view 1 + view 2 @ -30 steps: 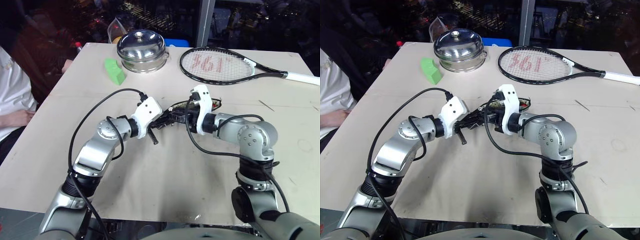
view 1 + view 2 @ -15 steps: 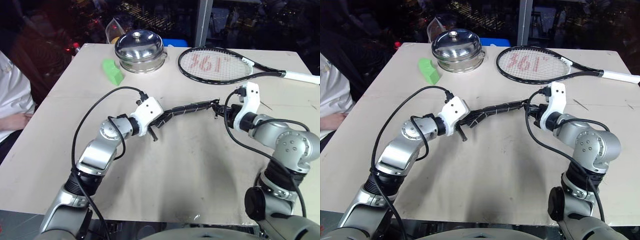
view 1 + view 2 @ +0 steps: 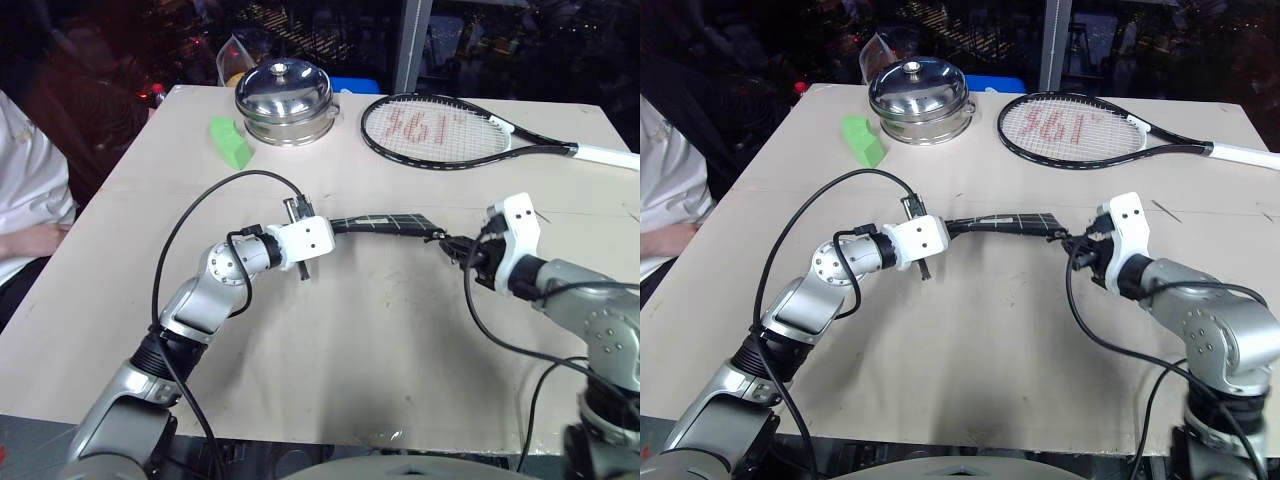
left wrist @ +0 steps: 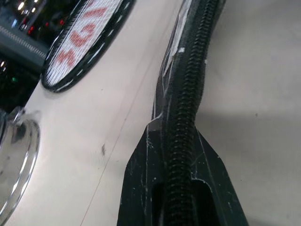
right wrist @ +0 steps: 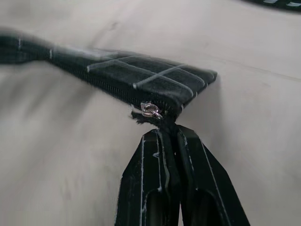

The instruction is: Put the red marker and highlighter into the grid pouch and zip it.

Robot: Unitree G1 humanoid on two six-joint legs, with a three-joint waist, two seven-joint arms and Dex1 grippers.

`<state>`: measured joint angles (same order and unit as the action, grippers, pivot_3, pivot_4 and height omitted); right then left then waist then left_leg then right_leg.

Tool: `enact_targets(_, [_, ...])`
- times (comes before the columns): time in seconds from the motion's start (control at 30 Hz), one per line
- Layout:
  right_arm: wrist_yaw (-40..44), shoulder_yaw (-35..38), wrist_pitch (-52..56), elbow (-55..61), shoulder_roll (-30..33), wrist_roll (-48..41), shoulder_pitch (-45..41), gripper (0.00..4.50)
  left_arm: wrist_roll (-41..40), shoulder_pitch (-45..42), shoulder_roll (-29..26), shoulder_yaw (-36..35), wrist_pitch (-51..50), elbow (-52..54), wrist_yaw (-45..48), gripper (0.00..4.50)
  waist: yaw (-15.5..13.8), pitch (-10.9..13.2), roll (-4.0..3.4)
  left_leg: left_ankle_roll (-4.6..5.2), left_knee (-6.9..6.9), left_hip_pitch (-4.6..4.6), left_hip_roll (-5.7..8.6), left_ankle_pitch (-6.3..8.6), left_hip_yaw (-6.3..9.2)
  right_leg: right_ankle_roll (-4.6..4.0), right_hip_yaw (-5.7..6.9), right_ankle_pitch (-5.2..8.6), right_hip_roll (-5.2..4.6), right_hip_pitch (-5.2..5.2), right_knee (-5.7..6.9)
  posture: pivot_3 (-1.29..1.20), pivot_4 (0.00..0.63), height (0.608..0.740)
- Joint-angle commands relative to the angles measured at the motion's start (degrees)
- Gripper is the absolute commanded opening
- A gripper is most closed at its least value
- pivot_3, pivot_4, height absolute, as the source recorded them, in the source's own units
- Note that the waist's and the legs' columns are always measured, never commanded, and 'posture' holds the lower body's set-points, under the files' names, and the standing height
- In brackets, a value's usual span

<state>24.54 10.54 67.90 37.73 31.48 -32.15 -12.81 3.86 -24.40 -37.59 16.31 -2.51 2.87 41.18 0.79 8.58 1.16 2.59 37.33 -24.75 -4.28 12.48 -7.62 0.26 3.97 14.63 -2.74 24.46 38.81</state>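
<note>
Beige tabletop [image 3: 330,350], dark room behind w/ small lights; a person's white sleeve [image 3: 30,180] at the far left edge.

Left to right: green wedge block [image 3: 231,142] sits far-left, steel lidded pot [image 3: 284,102] just right of it, both well apart from the work & not part of the job. Near-centre, left gripper [image 4: 176,188] is clamped tight on the left end of the grid pouch [image 3: 385,223]; in the left wrist view the zipper teeth run straight up between its fingers [image 4: 141,179]. Likely reason: it anchors that end so the pouch stays taut while the zip is drawn. Pouch hangs stretched between the two arms, edge-on, just above the table at centre; white grid lines show on black fabric.

Right gripper [image 5: 169,141] is closed on the black pull cord [image 5: 164,123] at the pouch's right corner, silver slider [image 5: 150,110] just by its tips. Slider at that end and teeth meshed along the length suggest the zip is about fully drawn. Red marker & highlighter presumably inside; can't confirm.

Far right: tennis racket [image 3: 450,130] lying flat, red lettering on strings, reading "361". No label readable on the pouch.
</note>
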Motion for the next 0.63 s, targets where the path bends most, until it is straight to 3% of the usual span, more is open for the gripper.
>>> enact_targets(0.03, [11.01, 3.07, -14.82, 3.35, 5.98, 1.74, 11.79, 1.43, -16.71, 6.56, -1.15, -10.5, -11.42, 7.28, 6.46, 1.43, 0.04, 0.01, 0.02, 0.0, -0.04, 0.0, -0.02, 0.0, 0.01, 0.01, 0.0, 0.01, 0.0, 0.01, -0.04, 0.0, 0.15, 0.74])
enact_targets(0.2, [25.4, 12.86, -36.57, 0.51, 9.8, 4.9, 30.93, 3.61, -28.24, 21.23, -8.91, -20.95, -17.39, 14.9, 16.73, 3.48, 0.08, 0.05, 0.03, -0.03, -0.04, 0.05, -0.16, -0.01, 0.04, 0.23, 0.0, 0.15, -0.09, 0.0, -0.02, 0.0, 0.15, 0.74])
enact_targets(0.23, [27.91, 15.82, -41.0, -0.63, 9.51, 5.15, 34.03, 4.24, -29.5, 24.02, -9.67, -23.41, -18.13, 15.72, 16.93, 4.06, 0.04, 0.06, 0.01, -0.03, -0.02, 0.1, -0.18, 0.0, 0.03, 0.27, 0.02, 0.18, -0.09, -0.04, -0.03, 0.0, 0.15, 0.74])
enact_targets(0.27, [29.87, 18.1, -44.76, -1.47, 9.14, 5.33, 36.35, 4.49, -31.37, 26.05, -10.02, -25.55, -19.61, 16.47, 16.86, 4.44, -0.05, 0.06, -0.01, -0.03, -0.02, 0.2, -0.18, 0.01, 0.03, 0.29, 0.03, 0.2, -0.09, -0.13, -0.06, 0.0, 0.15, 0.74])
enact_targets(0.47, [38.08, 28.35, -58.14, -4.5, 7.33, 4.06, 46.13, 4.49, -35.64, 40.57, -10.4, -36.95, -19.25, 18.6, 20.63, 4.44, -0.17, 0.08, 0.01, -0.31, -0.06, 0.88, -0.2, 0.19, 0.14, 0.05, 0.16, 0.33, -0.34, -0.84, -0.37, 0.0, 0.15, 0.74])
enact_targets(0.63, [39.75, 30.03, -61.46, -6.44, 7.39, 3.51, 48.23, 4.49, -39.12, 43.69, -9.91, -41.12, -21.28, 19.09, 20.96, 4.44, -0.25, 0.07, -0.01, -0.31, -0.38, 0.87, -0.19, 0.2, 0.15, 0.02, 0.19, 0.31, -0.37, -0.86, -0.73, 0.0, 0.15, 0.74])
